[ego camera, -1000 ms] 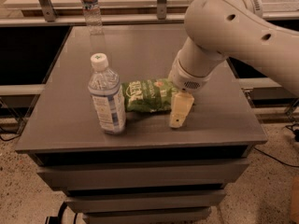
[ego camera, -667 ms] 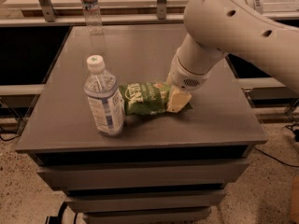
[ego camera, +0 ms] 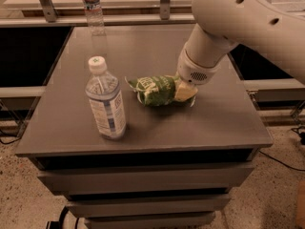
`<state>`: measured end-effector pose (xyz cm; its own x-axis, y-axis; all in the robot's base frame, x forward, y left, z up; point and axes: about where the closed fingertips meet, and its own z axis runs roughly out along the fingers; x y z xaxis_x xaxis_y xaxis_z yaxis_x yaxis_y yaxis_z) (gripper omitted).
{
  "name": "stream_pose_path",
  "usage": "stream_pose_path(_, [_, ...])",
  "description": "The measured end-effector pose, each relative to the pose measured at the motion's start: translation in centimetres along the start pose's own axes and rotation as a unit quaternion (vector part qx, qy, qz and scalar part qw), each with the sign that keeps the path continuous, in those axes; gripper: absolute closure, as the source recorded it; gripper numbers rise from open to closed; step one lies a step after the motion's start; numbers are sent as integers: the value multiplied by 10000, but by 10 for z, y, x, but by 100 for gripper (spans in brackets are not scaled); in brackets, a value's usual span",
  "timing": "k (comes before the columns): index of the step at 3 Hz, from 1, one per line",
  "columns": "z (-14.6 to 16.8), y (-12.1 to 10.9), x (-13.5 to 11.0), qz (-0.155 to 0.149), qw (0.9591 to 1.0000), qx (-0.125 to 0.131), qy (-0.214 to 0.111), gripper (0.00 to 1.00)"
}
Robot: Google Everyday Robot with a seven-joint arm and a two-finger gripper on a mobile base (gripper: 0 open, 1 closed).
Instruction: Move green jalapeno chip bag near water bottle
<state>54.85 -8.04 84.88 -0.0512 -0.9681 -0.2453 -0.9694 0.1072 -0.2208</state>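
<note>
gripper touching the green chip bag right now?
Touching. Camera view: the gripper presses into the right end of the green jalapeno chip bag, no gap between them.

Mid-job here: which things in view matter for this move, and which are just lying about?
Part of the job: crinkly green jalapeno chip bag, mid-table; small clear ribbed water bottle, far left corner; end effector, at the bag's right end.
Just lying about: larger white-capped clear plastic bottle, front left; grey table underneath.
</note>
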Motion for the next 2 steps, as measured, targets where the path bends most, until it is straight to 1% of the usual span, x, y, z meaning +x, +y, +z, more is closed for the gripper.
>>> stream_pose_path(1, [-21, -26, -1, 373, 9992, 137, -82, 100])
stream_pose_path(2, [-49, -57, -12, 629, 9960, 574, -271, 100])
